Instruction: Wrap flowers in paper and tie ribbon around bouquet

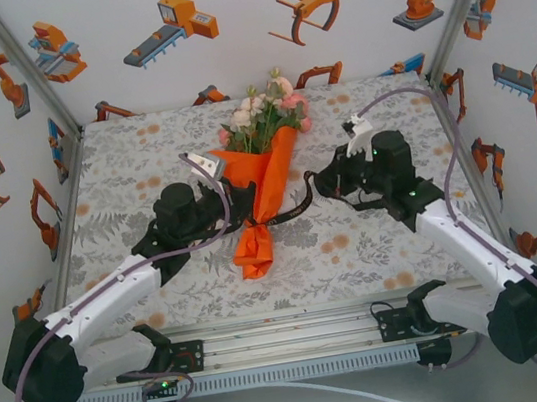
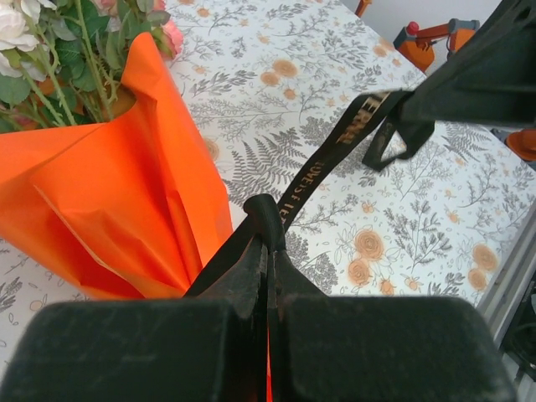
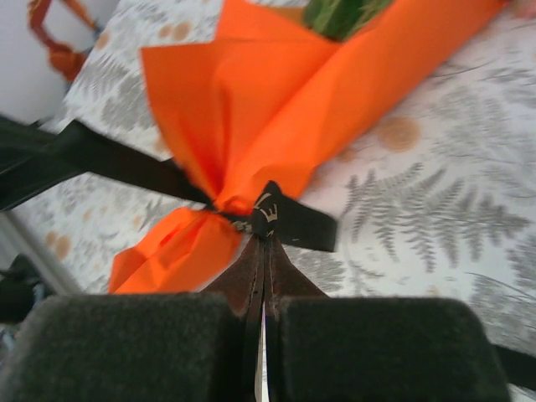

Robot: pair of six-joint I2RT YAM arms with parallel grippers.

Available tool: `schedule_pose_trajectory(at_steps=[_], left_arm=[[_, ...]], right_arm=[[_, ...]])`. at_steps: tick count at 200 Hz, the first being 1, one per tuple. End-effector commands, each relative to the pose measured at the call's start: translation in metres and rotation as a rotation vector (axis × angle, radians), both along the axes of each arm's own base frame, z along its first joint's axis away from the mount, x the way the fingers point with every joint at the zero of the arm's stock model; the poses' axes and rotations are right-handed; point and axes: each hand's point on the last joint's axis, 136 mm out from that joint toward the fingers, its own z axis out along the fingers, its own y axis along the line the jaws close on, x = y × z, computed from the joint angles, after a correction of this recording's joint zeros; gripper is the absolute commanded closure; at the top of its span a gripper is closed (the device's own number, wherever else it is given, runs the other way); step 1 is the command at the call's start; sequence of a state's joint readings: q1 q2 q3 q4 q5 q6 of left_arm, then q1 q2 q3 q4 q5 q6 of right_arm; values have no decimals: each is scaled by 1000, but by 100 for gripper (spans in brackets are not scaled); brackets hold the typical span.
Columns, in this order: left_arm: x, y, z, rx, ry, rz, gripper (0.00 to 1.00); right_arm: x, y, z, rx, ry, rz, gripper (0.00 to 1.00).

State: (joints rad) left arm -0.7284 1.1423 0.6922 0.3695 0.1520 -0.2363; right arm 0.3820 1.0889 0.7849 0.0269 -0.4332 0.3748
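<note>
Bouquet [image 1: 267, 176] lies mid-table, blossoms far, tail near, long axis roughly front-to-back. Ribbon [image 1: 290, 210] crosses it at the pinched waist. Left gripper [image 2: 268, 251] is clamped on the ribbon just left of the waist, right gripper [image 3: 264, 243] is clamped on the end to the right. Both look about equally near. To tighten, I'd pull outward, square to the axis.

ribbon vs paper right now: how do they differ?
The ribbon is a narrow black strip with lettering; the paper is a broad plain orange sheet. The ribbon cinches the paper's waist; the paper is rolled into a cone around the flowers. The left gripper and right gripper are both shut on the ribbon; neither holds the paper. Both are thin and flexible.
</note>
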Motion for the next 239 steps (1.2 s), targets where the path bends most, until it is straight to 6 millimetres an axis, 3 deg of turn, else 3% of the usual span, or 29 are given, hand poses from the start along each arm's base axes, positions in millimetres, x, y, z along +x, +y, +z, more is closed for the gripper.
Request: schedule_pose_trajectory(at_steps=[1,17,52,92,115,131,145,152,176,239], left_arm=[[-1,-6,26,-60,-45,-13,100],[-2,-6,25,-60,-45,-13,100],[-6,-3,22,-57,-44,-12,100],[-12,4,19,-54,-41,-1,100],[-15,5,20,-63,-45,-6,100],[-17,4,21,-68,-49,-16,100],[-16,4,19,-65,-47,-14,100],[-16,4,19,-65,-47,-12,100],[-15,3,18,-57,-49,-12,100],[-11,-4,13,-54,-36,-23,100]], right_arm=[[-8,22,25,110,-19,82,100],[-2,34,31,177,-15,90,100],[3,77,18,136,2,186,100],[31,97,11,93,26,172,100],[33,126,5,50,18,228,100],[32,156,-3,55,56,269,100],[19,184,1,116,116,361,70],[15,190,8,169,138,392,61],[27,169,15,166,122,284,55],[37,92,5,83,124,106,57]])
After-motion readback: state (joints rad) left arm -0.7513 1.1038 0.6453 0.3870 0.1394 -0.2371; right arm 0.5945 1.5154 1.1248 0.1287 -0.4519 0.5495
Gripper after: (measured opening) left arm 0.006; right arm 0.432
